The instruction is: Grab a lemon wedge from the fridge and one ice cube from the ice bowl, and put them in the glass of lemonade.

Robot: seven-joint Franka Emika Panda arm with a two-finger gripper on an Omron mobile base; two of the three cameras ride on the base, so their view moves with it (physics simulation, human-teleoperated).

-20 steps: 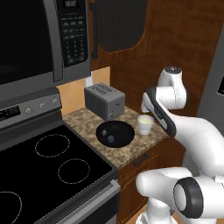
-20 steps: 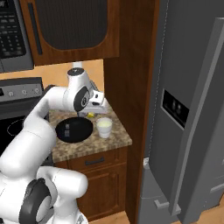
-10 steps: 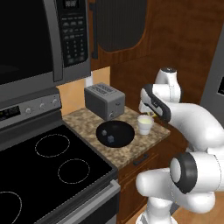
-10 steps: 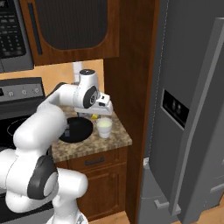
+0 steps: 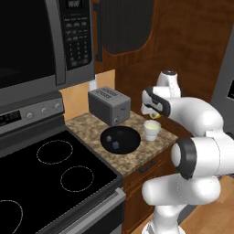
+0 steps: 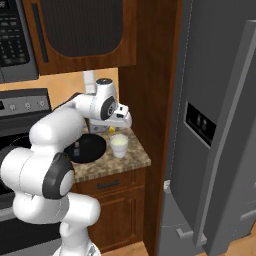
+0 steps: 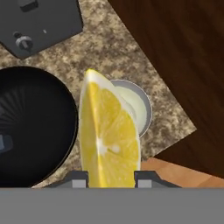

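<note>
My gripper is shut on the lemon wedge, a bright yellow piece held upright between the fingertips. Directly below it stands the glass of lemonade, its rim partly hidden by the wedge. In the left base view the gripper hangs just above the glass, and the right base view shows the gripper with the wedge over the glass. The black ice bowl sits left of the glass with ice cubes inside. The fridge stands at the right.
A grey toaster stands behind the bowl against the wall. The black stove adjoins the small granite counter on the left, under the microwave. A wooden side panel borders the counter on the fridge side.
The hand with the wedge has edged a little toward the glass and sits over it now. The arm's elbow has risen. The glass and bowl have not moved.
</note>
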